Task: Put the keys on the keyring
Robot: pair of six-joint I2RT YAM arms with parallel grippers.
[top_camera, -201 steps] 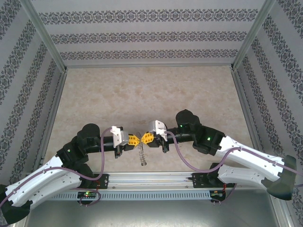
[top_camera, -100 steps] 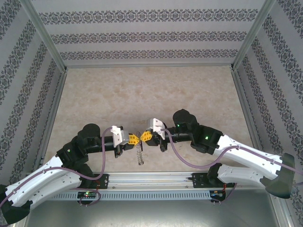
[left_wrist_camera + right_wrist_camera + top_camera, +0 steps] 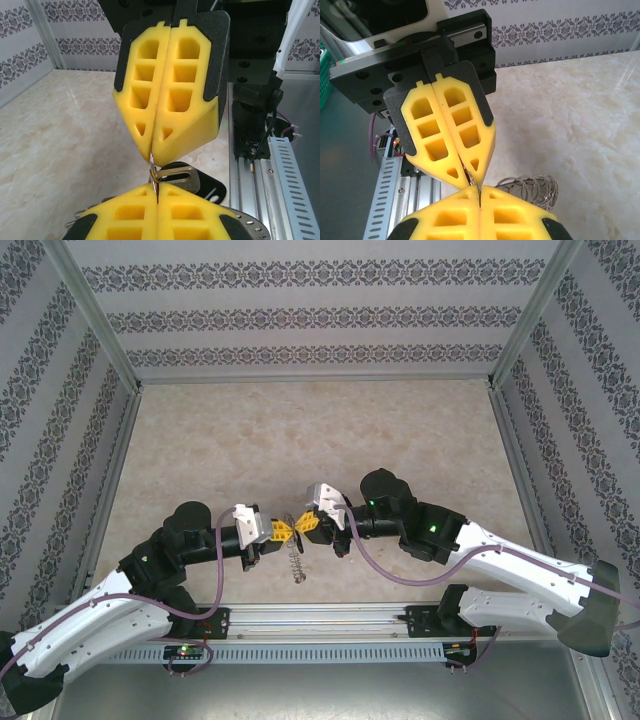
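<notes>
Keyring [image 3: 295, 562] hangs below L tool [image 3: 284, 532] & R tool [image 3: 308, 528], both clenched, tip-to-tip.

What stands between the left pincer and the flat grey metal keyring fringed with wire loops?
Nothing visible does. The left pincer and the right pincer meet tip to tip, both shut on a thin metal sliver, and the grey loop-fringed keyring sits just beside their tips.

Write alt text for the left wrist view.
Two yellow-padded end effectors meet tip to tip, both shut on a thin metal piece between them: the right end effector points down from the top, the left end effector up from the bottom edge. Behind the tips is the small key, silver with a dark oval head.
</notes>
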